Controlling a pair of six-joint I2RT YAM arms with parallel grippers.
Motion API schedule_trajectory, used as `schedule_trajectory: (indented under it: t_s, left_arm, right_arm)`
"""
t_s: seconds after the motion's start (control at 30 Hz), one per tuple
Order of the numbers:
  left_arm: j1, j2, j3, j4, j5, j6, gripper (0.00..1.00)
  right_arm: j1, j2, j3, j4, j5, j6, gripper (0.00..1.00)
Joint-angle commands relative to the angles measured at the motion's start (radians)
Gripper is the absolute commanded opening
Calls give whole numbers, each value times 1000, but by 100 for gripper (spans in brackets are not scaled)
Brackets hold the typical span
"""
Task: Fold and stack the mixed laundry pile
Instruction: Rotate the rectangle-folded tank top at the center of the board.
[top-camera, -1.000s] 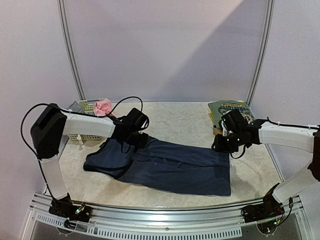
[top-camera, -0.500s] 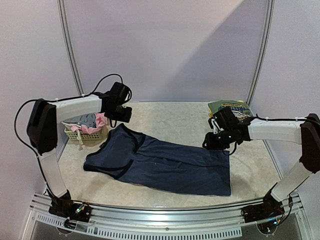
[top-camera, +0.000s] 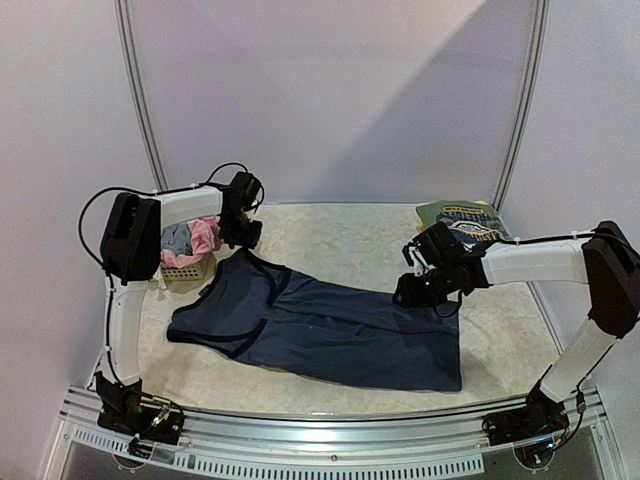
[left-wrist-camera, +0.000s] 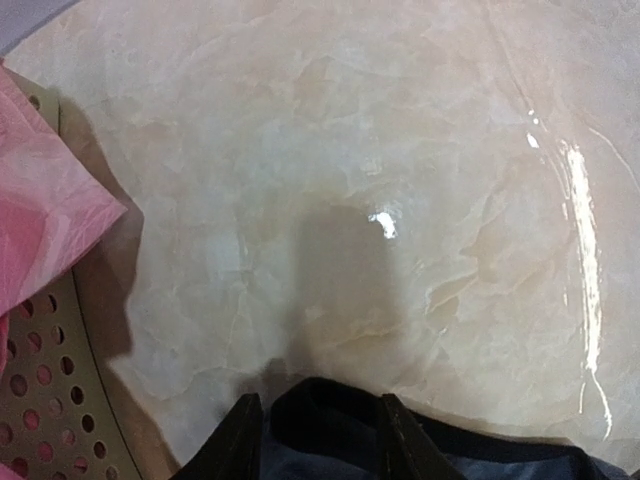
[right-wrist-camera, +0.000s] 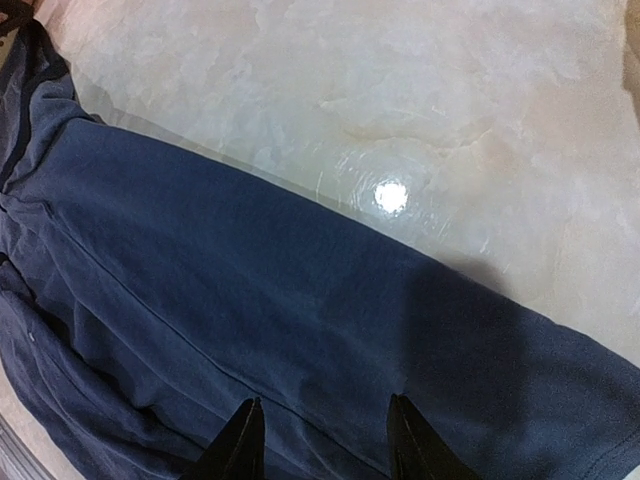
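Though both arms reach out over the table (top-camera: 345, 232), neither tool grasps anything that we can make out. We see the navy dress (top-camera: 340, 335) spread flat across the middle of the table, its shoulder straps toward the left and its hem toward the right, with a few creases running along its length. Our left gripper (top-camera: 243, 236) hangs at the far left end of it, just beside the pale lattice basket (top-camera: 186, 270). Its fingers (left-wrist-camera: 245, 440) stand parted — the wrist view shows a dark strap loop lying between the tips, though we cannot tell whether they touch it. We find the right gripper (top-camera: 408, 291) low over the dress's far edge near the hem, jaws likewise released, with only smooth navy cloth beneath them. Inside the basket we see a pink piece (top-camera: 205, 238) and a grey piece (top-camera: 176, 240) heaped together — the pink one spilling over the rim. At the far right corner a folded printed tee (top-camera: 462, 217) lies on top of other folded cloth, apart from the dress.
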Motion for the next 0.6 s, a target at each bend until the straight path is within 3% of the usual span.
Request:
schedule_trajectory:
  t_s: [0.0, 0.3, 0.43, 0.57]
  left_arm:
    - [16, 64, 64, -44, 34, 26, 40]
    - [21, 114, 91, -63, -5, 6, 36]
    - [20, 118, 94, -64, -12, 2, 20]
    - [21, 113, 87, -56, -28, 5, 15]
  right_arm:
    - [12, 46, 19, 14, -17, -7, 42]
    - [14, 73, 43, -2, -17, -19, 42]
    - [15, 80, 48, -6, -13, -21, 42]
    - [15, 82, 51, -8, -15, -18, 42]
